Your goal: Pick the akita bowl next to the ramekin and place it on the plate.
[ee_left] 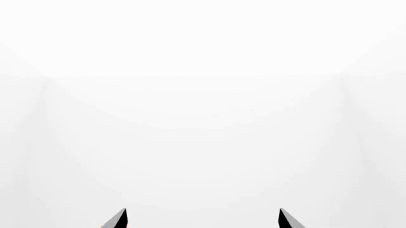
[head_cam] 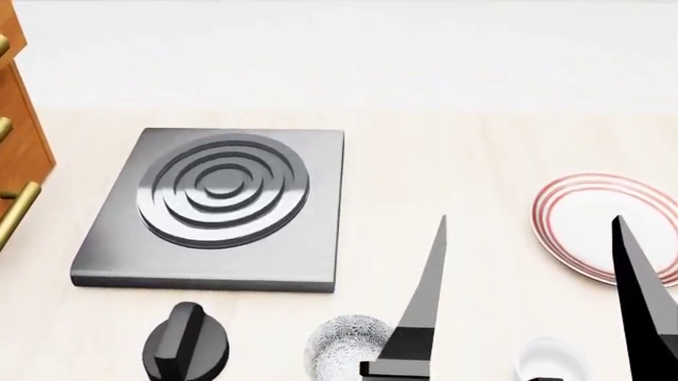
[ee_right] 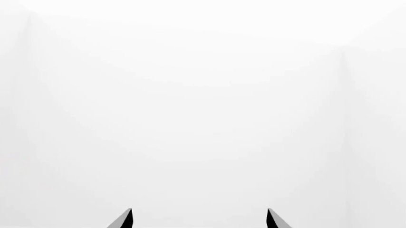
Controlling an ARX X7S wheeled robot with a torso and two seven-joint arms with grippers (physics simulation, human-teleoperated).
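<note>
The akita bowl, white with a dense grey speckle, stands at the head view's bottom edge, partly behind a dark finger. To its right is the plain white ramekin, cut off by the frame edge. The red-ringed plate lies empty at the far right. My right gripper rises open between bowl and plate, above the counter, holding nothing. Its wrist view shows the open right gripper against blank white. The left gripper is open too, facing blank white, and does not show in the head view.
A grey square hob with raised rings lies at the left of the pale counter. In front of it stands a black knob. A wooden cabinet with brass handles is at the far left. A white wall runs along the back.
</note>
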